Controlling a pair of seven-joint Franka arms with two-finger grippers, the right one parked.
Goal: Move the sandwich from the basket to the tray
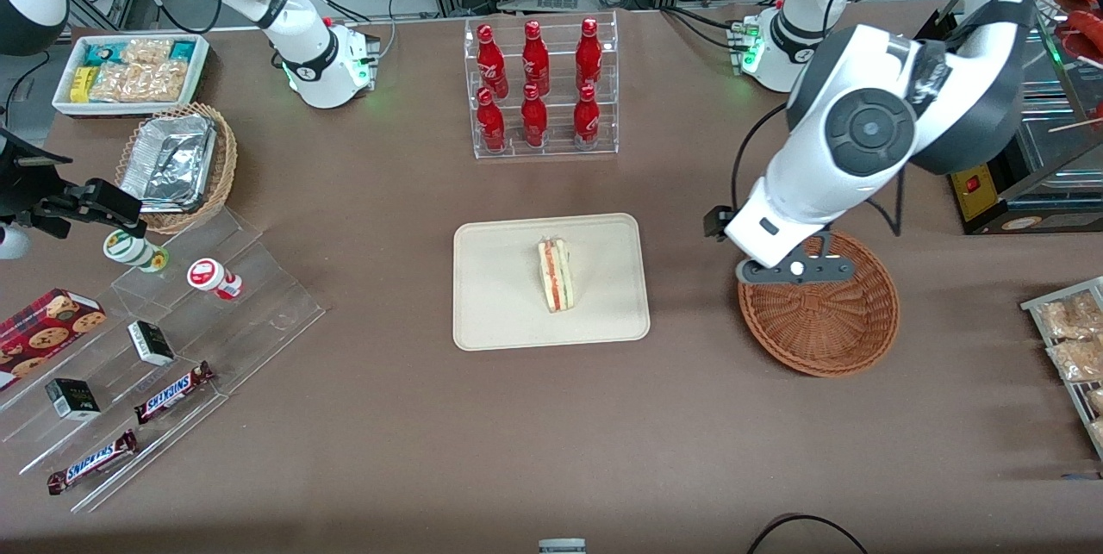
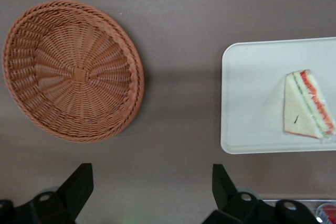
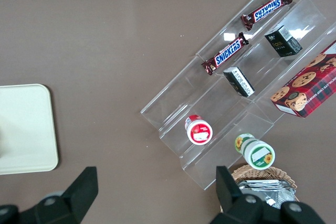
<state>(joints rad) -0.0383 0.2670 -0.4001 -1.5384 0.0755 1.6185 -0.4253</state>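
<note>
The sandwich (image 1: 556, 274) lies on the tray (image 1: 491, 321), near its middle, cut edge with the red and green layers showing; the basket (image 1: 819, 321) holds nothing that can be seen, and it sits on the table well apart from the tray, toward the working arm's end. So the placing itself looks done, and the step in hand is, by my reading, the retreat after release.

The gripper (image 2: 152, 192) hangs above the table near the basket's rim, high enough that the wrist camera takes in the whole basket (image 2: 73, 72) and one end of the tray (image 2: 247, 129) with the sandwich (image 2: 307, 106) on it; its fingers (image 2: 79, 184) stand wide apart with nothing between them. From the front the arm's own bulk hides the fingertips, so the exact spot under them is hard to fix; probably bare table just beside the basket.

The next move calls for little: lift clear and go to rest, without brushing the basket's rim; no further grasp seems needed.
</note>
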